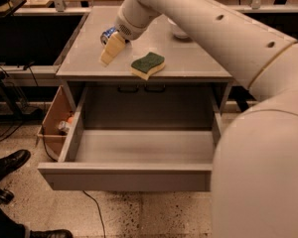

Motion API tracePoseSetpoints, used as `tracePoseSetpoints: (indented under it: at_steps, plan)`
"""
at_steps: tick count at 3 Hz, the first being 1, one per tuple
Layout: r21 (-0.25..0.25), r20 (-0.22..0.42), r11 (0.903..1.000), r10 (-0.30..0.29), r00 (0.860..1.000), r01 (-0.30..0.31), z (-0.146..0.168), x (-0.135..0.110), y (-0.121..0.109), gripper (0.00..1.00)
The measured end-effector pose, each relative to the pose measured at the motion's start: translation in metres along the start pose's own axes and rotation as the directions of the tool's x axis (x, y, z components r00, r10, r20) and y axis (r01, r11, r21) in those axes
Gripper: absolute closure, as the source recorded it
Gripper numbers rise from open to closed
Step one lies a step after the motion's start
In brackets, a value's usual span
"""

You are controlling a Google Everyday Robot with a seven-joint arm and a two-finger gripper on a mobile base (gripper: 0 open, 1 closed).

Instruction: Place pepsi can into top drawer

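The pepsi can (107,33) lies on its side at the back left of the grey cabinet top (198,63). Only its blue end shows, because the arm's wrist covers the rest. My gripper (111,50) hangs just in front of the can, low over the cabinet top and pointing down to the left. The top drawer (124,176) is pulled fully out below, and its grey inside (144,145) holds nothing.
A green and yellow sponge (148,64) lies near the front edge of the cabinet top. A white bowl (178,31) sits at the back, partly behind my arm. A brown cardboard box (57,118) stands on the floor left of the drawer. Someone's shoes (7,161) are at the lower left.
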State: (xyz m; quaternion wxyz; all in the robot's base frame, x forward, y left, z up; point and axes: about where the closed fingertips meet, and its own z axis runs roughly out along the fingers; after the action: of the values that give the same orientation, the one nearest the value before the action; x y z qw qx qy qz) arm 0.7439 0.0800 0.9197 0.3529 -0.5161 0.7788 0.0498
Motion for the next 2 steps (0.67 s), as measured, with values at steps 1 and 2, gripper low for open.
tracePoseSetpoints:
  at_steps: [1,2]
  plan:
    - [0.081,0.047,0.9949,0.057,0.997,-0.061,0.0352,-0.02,-0.026,0.0]
    - [0.09,0.061,0.9936,0.063,0.996,-0.068,0.0395,-0.0235,-0.0284,0.0]
